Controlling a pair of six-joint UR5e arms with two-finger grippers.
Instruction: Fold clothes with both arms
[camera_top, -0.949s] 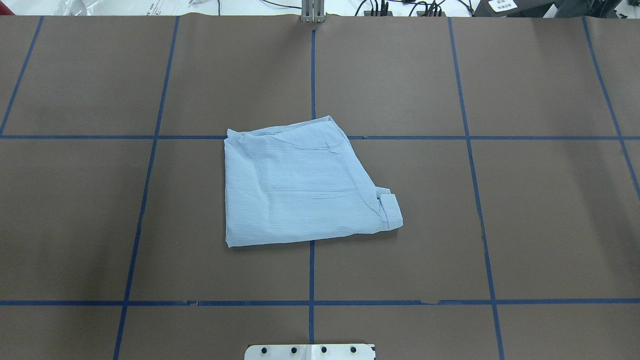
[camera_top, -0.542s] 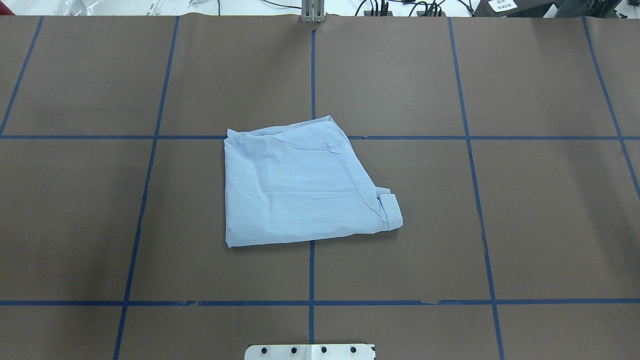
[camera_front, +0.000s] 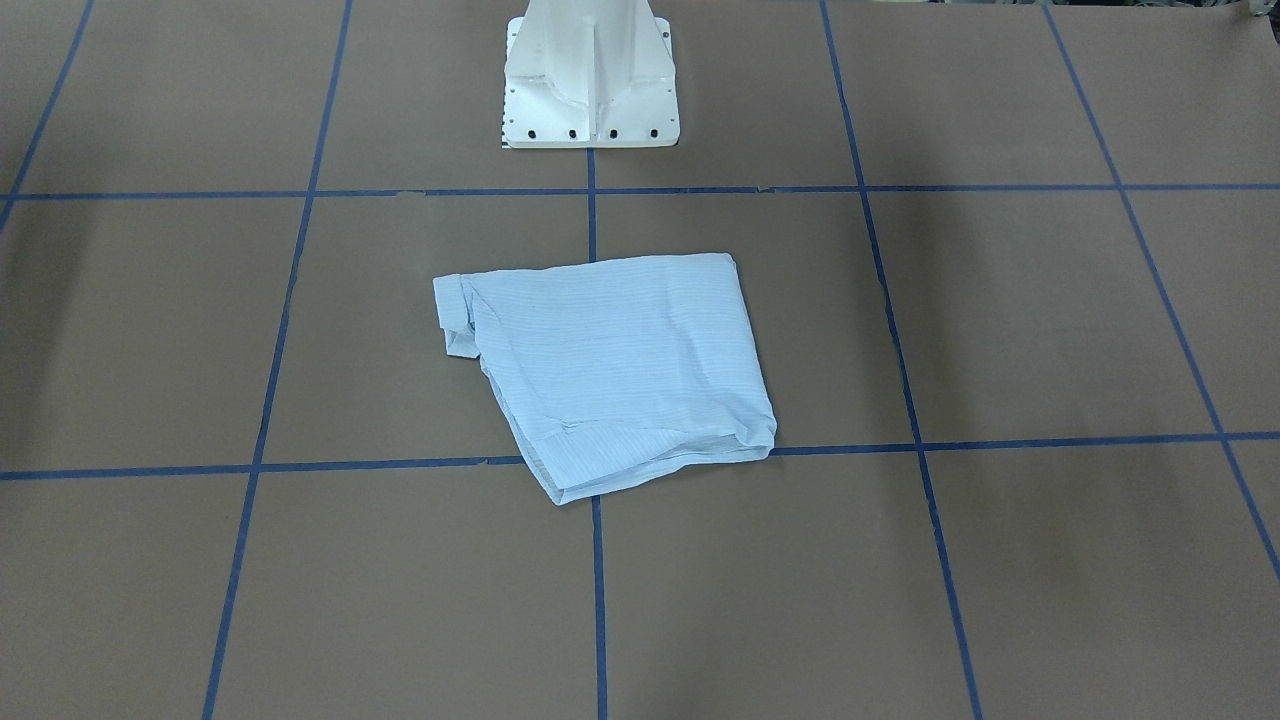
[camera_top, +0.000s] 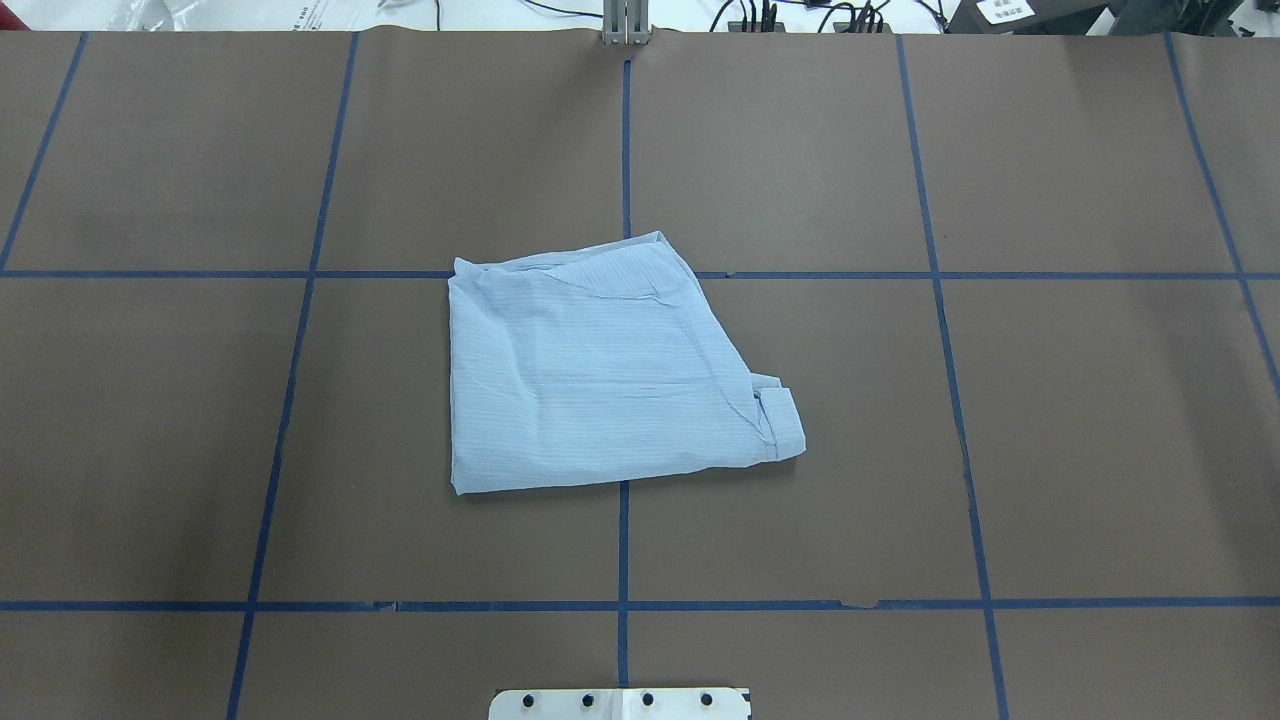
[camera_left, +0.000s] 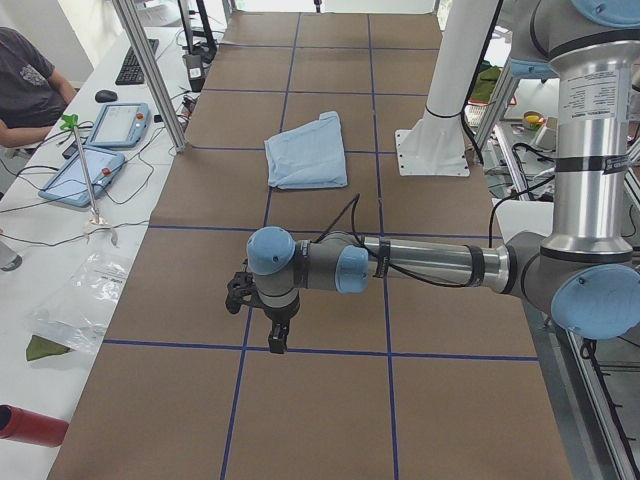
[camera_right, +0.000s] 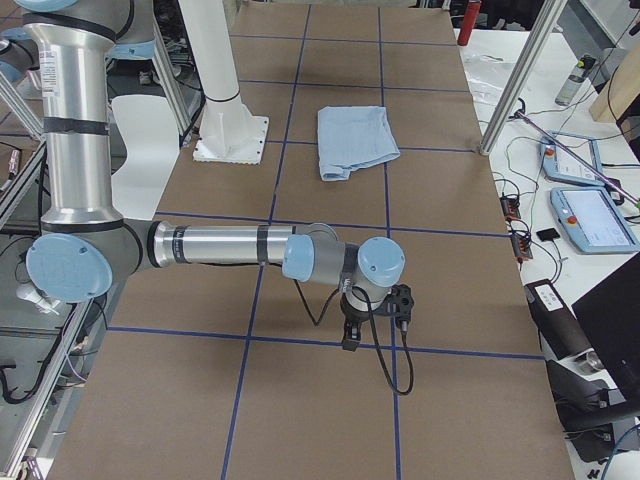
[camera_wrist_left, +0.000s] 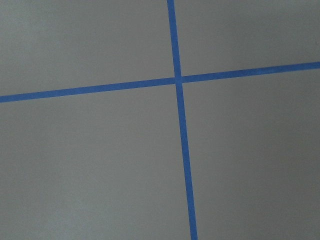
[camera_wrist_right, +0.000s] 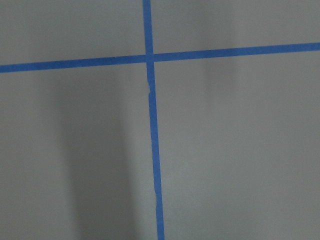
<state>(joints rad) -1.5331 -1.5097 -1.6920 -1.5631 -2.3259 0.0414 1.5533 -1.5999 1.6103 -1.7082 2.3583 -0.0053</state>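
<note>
lt-blue shirt (camera_top: 600, 370), folded, lying flat

Silver arms (camera_left: 430, 265), light-blue joint caps (camera_left: 270, 250), black cables (camera_right: 390, 362), white pedestal (camera_front: 590, 75).

Brown table (camera_top: 1100, 150) gridded with blue tape (camera_top: 626, 150); white bench (camera_left: 25, 215) alongside.

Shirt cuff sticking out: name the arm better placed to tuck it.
Right, probably. The cuff juts from the shirt toward the robot's right side. The left gripper and right gripper both hang far from it, on opposite sides.
</note>
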